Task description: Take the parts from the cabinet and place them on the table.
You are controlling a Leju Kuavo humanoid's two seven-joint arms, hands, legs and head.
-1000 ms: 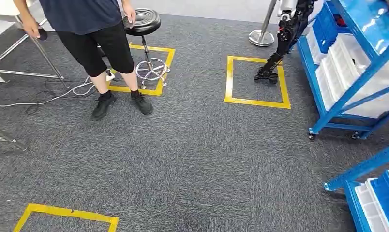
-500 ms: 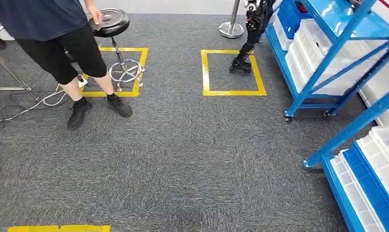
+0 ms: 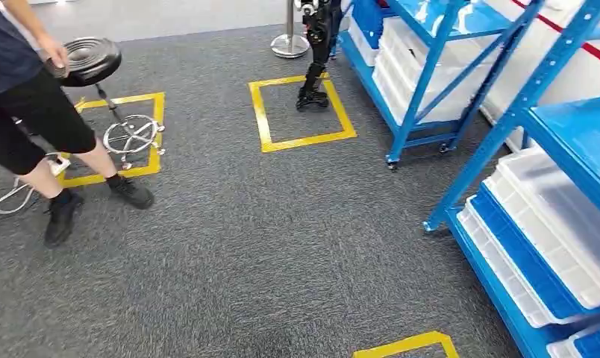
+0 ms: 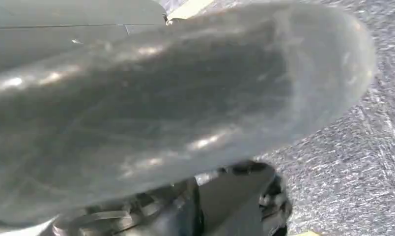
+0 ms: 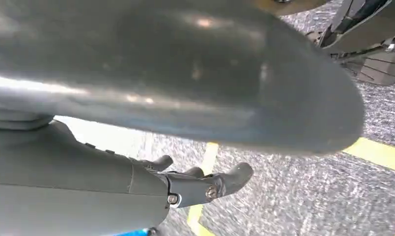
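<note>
Blue cabinet [image 3: 506, 127] with white trays [image 3: 558, 224] lies front-right, nearer right arm. Right robot hand [image 5: 205, 184] empty, fingers apart; left robot hand state untellable.

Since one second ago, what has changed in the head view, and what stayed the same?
The camera has turned to the right: the whole scene slid left, and the near blue shelf rack with white trays now fills more of the picture. The person beside the black stool kept both feet in place. The stool, the taped yellow square and the racks stayed in place.
</note>
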